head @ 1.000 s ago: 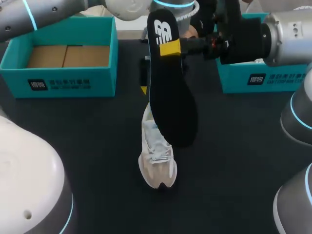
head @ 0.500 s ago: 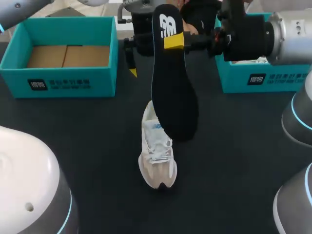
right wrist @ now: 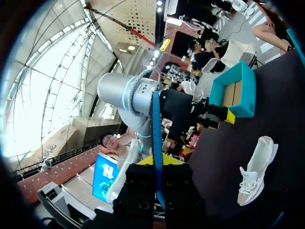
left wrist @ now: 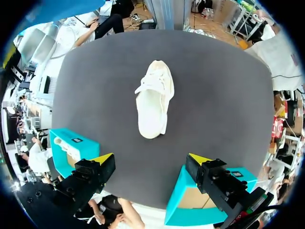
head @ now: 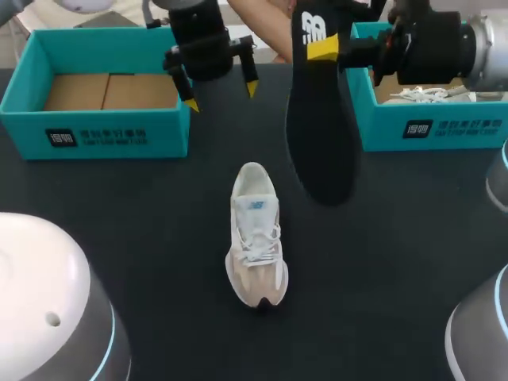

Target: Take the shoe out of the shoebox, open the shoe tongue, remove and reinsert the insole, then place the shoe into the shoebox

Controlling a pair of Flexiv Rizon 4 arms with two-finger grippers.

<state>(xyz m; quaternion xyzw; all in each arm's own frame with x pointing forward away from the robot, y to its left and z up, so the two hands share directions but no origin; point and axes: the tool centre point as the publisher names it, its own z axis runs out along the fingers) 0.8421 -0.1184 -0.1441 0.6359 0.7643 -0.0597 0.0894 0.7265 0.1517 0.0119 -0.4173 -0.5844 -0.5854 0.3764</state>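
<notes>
Within right tool [head: 323, 50], insole [head: 317, 135], shoe [head: 255, 234] apart

Head view, upper centre: the frame edge cuts off the heel end of the insole [head: 317, 135]. The insole hides one finger of the right gripper [head: 319, 49]. Right edge: the right shoebox [head: 429, 127] is cropped, and its white contents cannot be identified.

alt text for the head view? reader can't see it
The right gripper holds a black insole hanging above the dark table, beside a white shoe lying on it. The left gripper hangs open by a teal shoebox; a second teal box stands at right.
</notes>
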